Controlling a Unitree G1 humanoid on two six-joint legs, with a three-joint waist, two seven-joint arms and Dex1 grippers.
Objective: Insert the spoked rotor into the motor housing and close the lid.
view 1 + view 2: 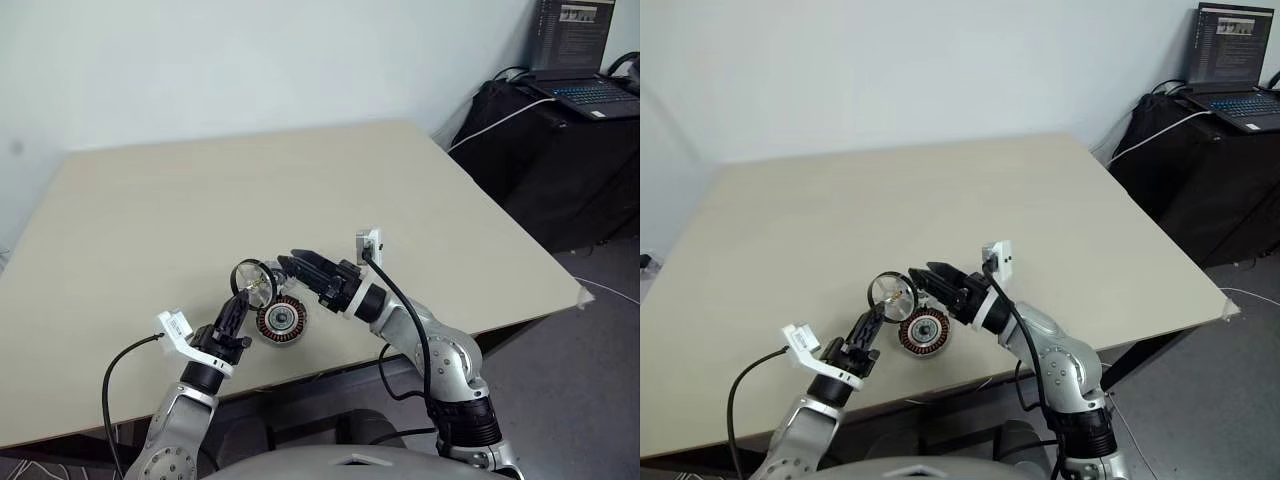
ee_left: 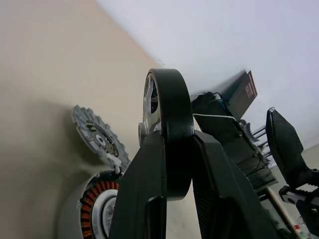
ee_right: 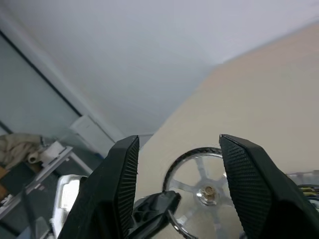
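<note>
Near the tabletop's [image 1: 150, 210] front edge, I find no readable writing on any part. My left gripper [image 1: 237, 308] is clamped on the spoked rotor's [image 1: 254, 282] black rim, holding the wheel upright above the tabletop. My right gripper [image 1: 291, 266] stands apart at the rotor's 3 o'clock, fingers spread and empty. The motor housing [image 1: 281, 320] rests at the rotor's 5 o'clock, the lid [image 2: 97, 138] just beside it.

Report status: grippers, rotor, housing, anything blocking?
Left gripper shut on spoked rotor, held above table. Right gripper open beside it. Motor housing open, coils showing. Lid lies beside housing, nothing blocking.
</note>
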